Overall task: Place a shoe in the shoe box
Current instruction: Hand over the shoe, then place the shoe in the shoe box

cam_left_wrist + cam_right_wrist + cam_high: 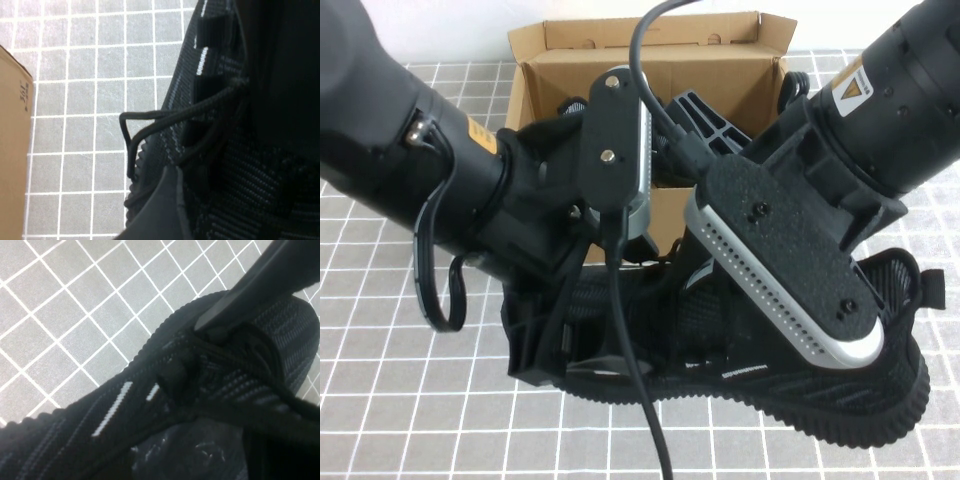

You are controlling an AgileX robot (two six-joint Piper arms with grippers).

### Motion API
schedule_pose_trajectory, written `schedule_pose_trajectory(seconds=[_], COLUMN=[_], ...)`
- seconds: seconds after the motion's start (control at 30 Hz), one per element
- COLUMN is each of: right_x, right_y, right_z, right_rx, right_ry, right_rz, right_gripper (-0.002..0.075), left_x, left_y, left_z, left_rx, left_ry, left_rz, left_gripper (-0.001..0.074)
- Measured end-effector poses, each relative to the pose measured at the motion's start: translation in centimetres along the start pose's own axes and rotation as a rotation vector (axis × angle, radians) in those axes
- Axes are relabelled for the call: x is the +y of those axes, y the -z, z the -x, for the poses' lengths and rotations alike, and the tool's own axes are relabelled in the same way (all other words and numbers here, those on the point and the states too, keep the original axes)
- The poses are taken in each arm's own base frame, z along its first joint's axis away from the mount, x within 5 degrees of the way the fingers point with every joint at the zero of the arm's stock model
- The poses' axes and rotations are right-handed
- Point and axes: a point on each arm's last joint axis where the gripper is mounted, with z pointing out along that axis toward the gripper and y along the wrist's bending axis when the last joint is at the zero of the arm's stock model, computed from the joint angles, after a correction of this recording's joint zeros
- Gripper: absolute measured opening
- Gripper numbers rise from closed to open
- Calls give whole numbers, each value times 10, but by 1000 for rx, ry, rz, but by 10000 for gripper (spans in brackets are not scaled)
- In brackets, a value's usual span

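Grippers of both arms crowd over one black shoe [800, 385] held up in the air just in front of the shoe box [650, 60].

The left gripper [545, 345] is down at the shoe's left end, its jaws spread wide, with the shoe's knit upper and laces between and beside them. In the left wrist view a dark finger [162, 210] lies against the laced part of the shoe [225, 150], and a lace loop [135, 130] sticks out over the bench's grid [80, 100]. Whether that gripper presses on the shoe cannot be told.

The right gripper [710, 270] comes down from the right over the middle of the shoe, its jaws closed together. In the right wrist view one finger [250, 290] rests on the shoe's upper [165, 405] near the lace knot, with two white side dashes [117, 405] showing on the knit; it holds the shoe up, but whether by fabric or lace cannot be told.

The shoe hangs lengthwise above the bench, sole [840, 425] down, its ridged edge towards the near side and its right end sticking out past the right arm.

Behind both arms the brown cardboard box stands open, its flap lid [650, 30] raised at the back. A side of the box [12, 150] with small black print shows at the edge of the left wrist view, apart from the shoe. Something dark shows inside the box behind the arms; what it is cannot be told.
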Motion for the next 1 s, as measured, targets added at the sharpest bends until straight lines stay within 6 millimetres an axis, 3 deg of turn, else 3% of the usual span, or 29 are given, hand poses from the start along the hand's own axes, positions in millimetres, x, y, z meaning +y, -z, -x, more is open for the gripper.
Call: schedule_pose_trajectory(seconds=[0.73, 1.0], right_x=[1, 2], right_y=[1, 1], right_z=[-3, -4], right_rx=[14, 18], right_ry=[-5, -9], right_rz=[6, 10], right_gripper=[3, 3], left_x=[13, 13], left_y=[-16, -19], left_z=[-6, -7], left_rx=[26, 30], left_ry=[34, 38], left_rz=[-16, -26], left_gripper=[667, 505])
